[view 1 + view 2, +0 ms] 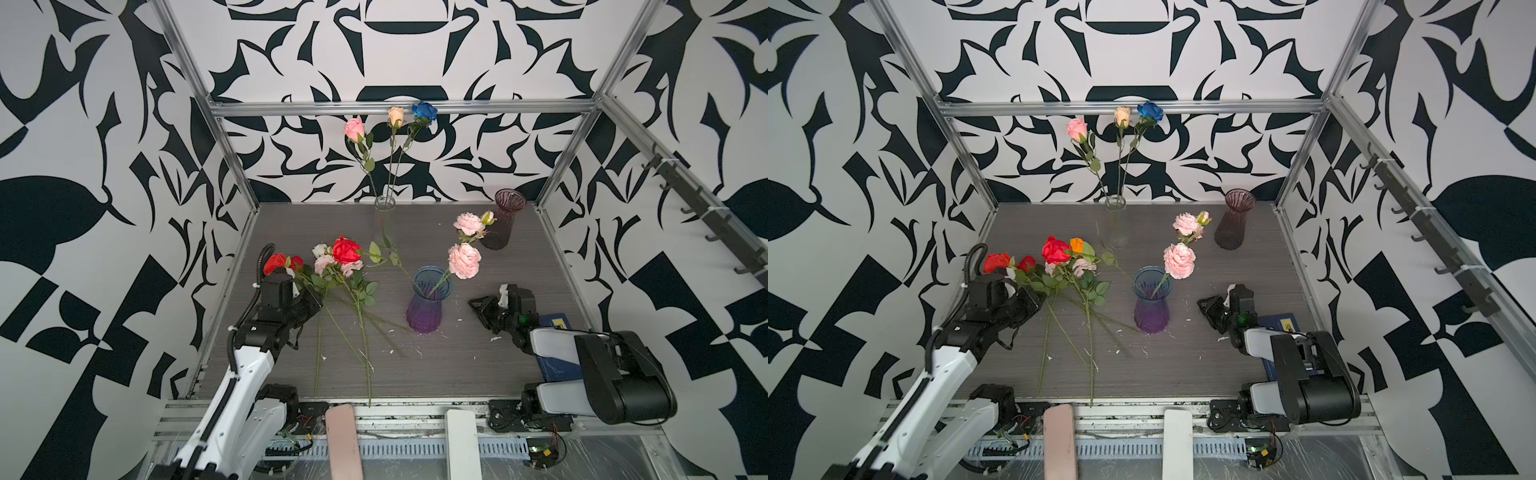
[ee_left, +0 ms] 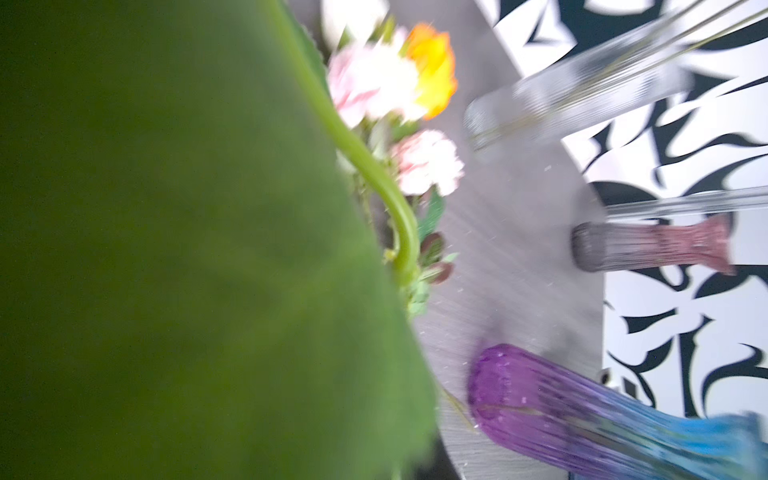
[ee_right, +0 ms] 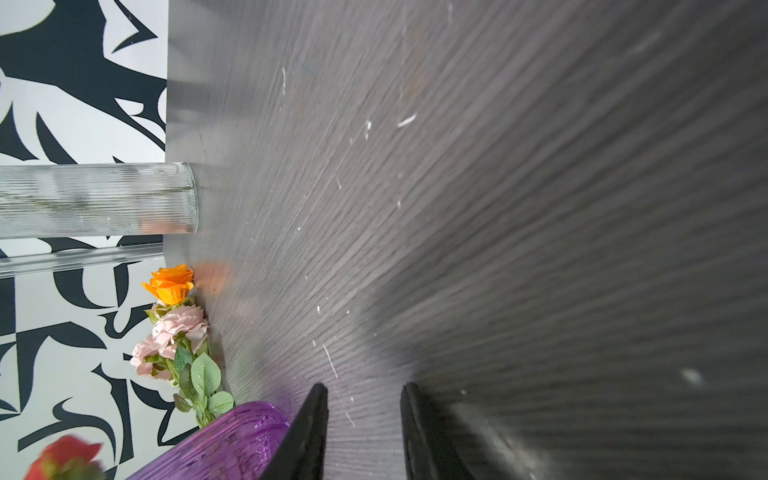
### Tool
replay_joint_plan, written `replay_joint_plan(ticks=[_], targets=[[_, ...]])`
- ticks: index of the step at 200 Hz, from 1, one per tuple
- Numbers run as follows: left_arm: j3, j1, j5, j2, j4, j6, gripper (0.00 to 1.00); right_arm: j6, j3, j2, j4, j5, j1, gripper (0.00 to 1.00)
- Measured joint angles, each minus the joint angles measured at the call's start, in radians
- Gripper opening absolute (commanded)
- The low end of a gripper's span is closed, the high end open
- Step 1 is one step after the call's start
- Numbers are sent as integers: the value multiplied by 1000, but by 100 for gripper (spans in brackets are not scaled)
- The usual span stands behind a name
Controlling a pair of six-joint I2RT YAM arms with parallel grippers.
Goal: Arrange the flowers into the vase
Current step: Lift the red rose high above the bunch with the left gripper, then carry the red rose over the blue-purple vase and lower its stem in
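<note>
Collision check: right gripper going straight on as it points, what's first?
Probably bare tabletop: the right gripper, open, aims just past the purple vase. Depth unclear.

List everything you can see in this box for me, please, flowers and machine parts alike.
table: one, grey wood grain, floor of the box.
clear vase: one, colourless, back middle.
standing roses: three; pink, cream, blue; in the clear vase.
blue-purple vase: one, blue over purple, middle.
pink carnation stem: one, pink, in the blue-purple vase.
plum vase: one, dark plum, back right, no flower in it.
loose flowers: several; red, pink, white, orange; heaped on the left.
flat pads: two, pink and white, front edge.
blue board: one, blue, right edge, partly hidden.
left pincer: one, black, shut, at the heap's stems.
right pincer: one, black, open and empty, right of the blue-purple vase.
</note>
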State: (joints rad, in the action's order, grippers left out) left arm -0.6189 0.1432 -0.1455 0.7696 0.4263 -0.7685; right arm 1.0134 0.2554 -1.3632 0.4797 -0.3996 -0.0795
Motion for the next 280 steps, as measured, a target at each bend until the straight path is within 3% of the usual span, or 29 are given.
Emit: replay_joint_plan(ticks=[45,79,174,188,206,244,280], targets=[[-205,0,38,-135,49,29,0,0,0,-1,0,0,0,35],[-322,0,-2,-172,1,27,0,0,0,-6,9,-2,0,35],[-586,35,-292,32,-455,-196,0,0,0,-14,19,-5,0,35],[-613,98,-297,84,-513,-189,0,0,4,-22,24,-9,0,34],[-634,251,-266,149,-558,-123,0,0,10,-38,35,-16,0,34],[-735,611,-175,344,-571,166,0,0,10,-39,42,-17,0,34],[-827,801,-36,480,-523,473,0,0,9,-38,41,-18,2,34]])
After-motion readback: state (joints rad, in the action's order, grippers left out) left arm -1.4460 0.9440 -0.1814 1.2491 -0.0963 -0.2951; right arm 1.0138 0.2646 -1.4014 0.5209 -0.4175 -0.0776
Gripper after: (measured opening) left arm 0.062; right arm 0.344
